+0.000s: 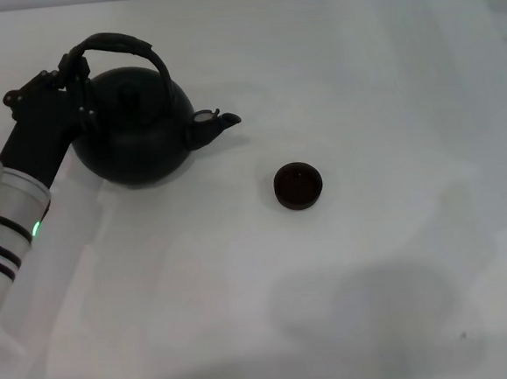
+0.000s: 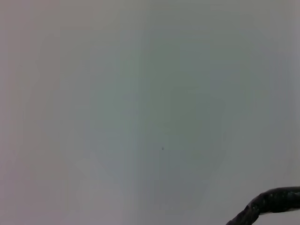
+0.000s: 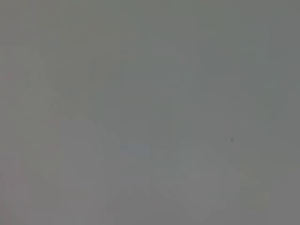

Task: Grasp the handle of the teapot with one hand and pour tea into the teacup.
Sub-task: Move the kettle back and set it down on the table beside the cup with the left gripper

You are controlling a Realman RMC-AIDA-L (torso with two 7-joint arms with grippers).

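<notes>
The matte black teapot (image 1: 133,129) stands upright on the white table at the far left, its spout (image 1: 217,122) pointing right toward the teacup. Its dark arched handle (image 1: 128,48) rises over the lid. My left gripper (image 1: 70,70) is at the left end of the handle, and has hold of it. A short piece of the handle (image 2: 269,202) shows in the left wrist view. The tiny dark teacup (image 1: 298,186) sits on the table to the right of the spout, apart from the pot. My right gripper is out of view.
The white table (image 1: 375,276) carries only the pot and the cup in the head view. The right wrist view shows only a plain pale surface.
</notes>
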